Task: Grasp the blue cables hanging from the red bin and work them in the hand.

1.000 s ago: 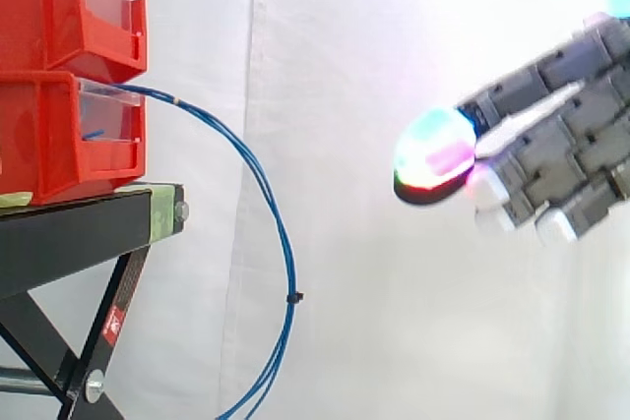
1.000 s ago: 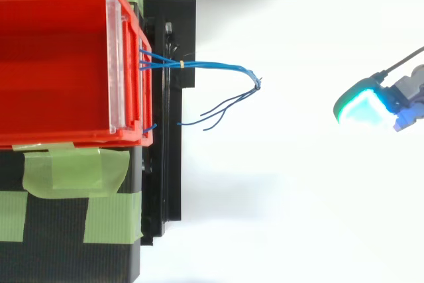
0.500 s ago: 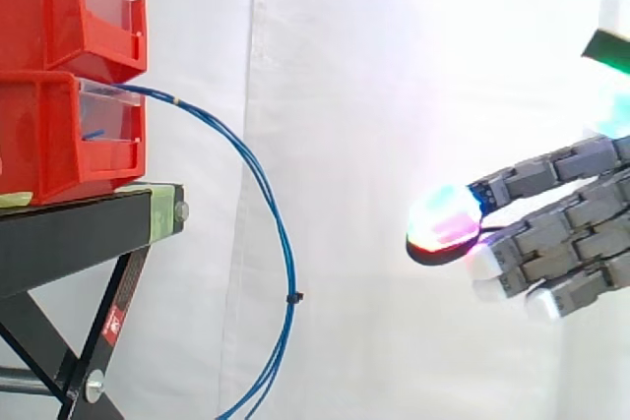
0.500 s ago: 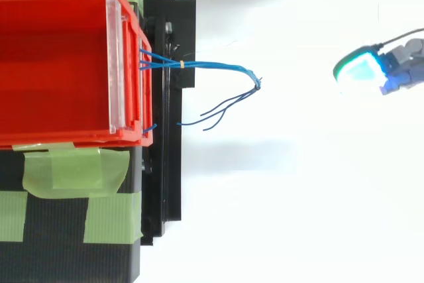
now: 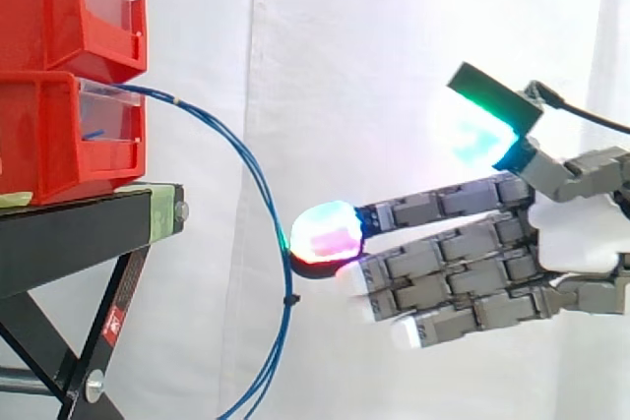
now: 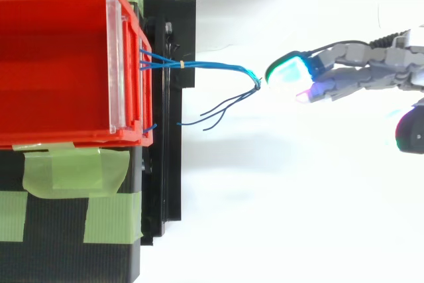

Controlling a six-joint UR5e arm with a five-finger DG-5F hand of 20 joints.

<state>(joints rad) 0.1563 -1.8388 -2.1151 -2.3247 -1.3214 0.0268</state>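
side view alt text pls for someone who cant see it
Robot hand, fingers straight, extends from the right with its leading glowing fingertip right at blue cables that arc down from the lower red bin on a black stand; contact is unclear.

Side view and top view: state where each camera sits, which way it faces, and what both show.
Side view: beside the work at about its height, looking level across at the bins on the stand and the hanging cables; the hand is at the right, fingers straight, pointing left.
Top view: above the work, looking down into the top bin; the hand is at the right edge.
Shared: top bin, stand, cables and hand.
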